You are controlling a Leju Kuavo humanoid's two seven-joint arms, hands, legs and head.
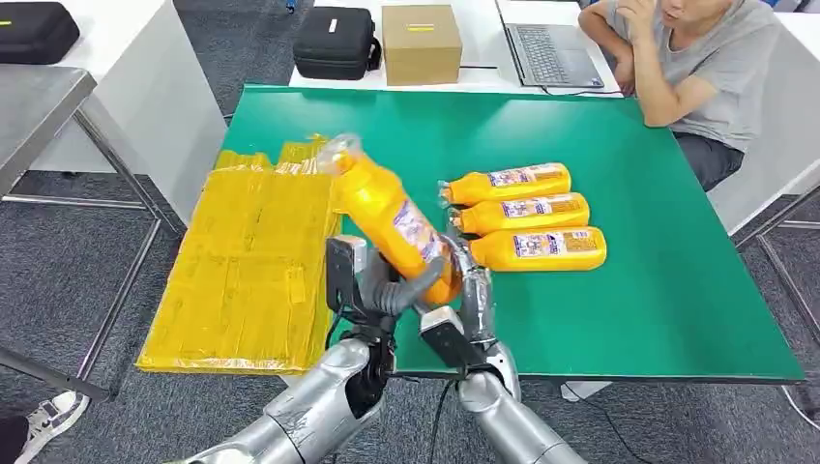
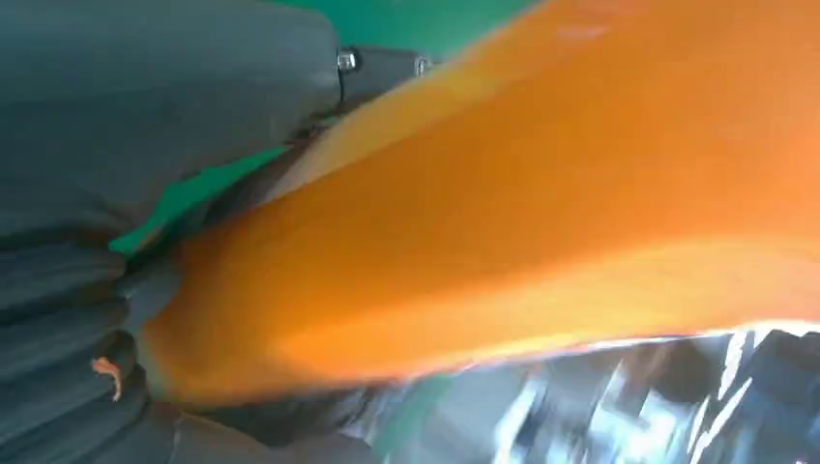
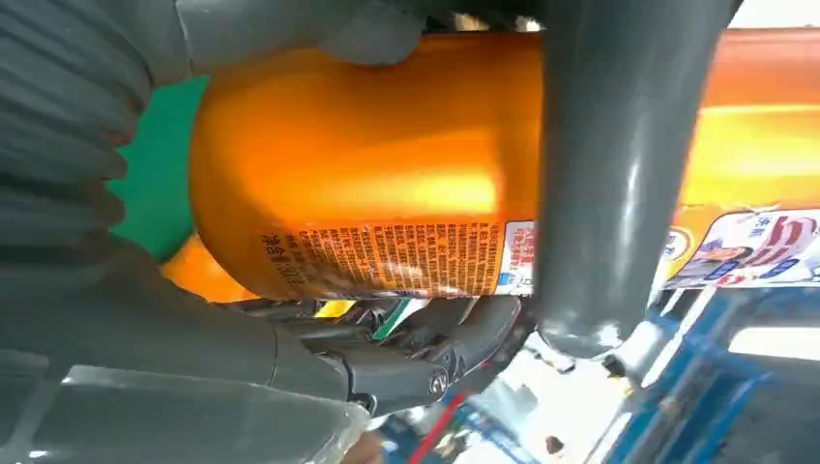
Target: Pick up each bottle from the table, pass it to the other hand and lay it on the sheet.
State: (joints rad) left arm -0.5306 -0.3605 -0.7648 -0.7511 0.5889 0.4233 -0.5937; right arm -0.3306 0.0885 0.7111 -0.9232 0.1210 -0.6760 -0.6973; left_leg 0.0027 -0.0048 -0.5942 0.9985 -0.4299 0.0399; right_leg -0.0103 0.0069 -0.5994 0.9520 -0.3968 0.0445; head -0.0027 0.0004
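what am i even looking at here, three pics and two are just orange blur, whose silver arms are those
The silver arms belong to a humanoid robot. The wide picture is from a camera on its head, looking down at a green table. The two blurry ones come from cameras at its wrists, very close to what it holds, so the orange fills them.

The right hand, with the open left hand close beside it, is wrapped around one orange bottle, raised above the table and tilted, cap end up; it looks like a handover between hands. In the right wrist view the same bottle shows its printed label.

Three more orange bottles lie side by side on the table. A yellow sheet covers its left edge. A person sits at the far corner.
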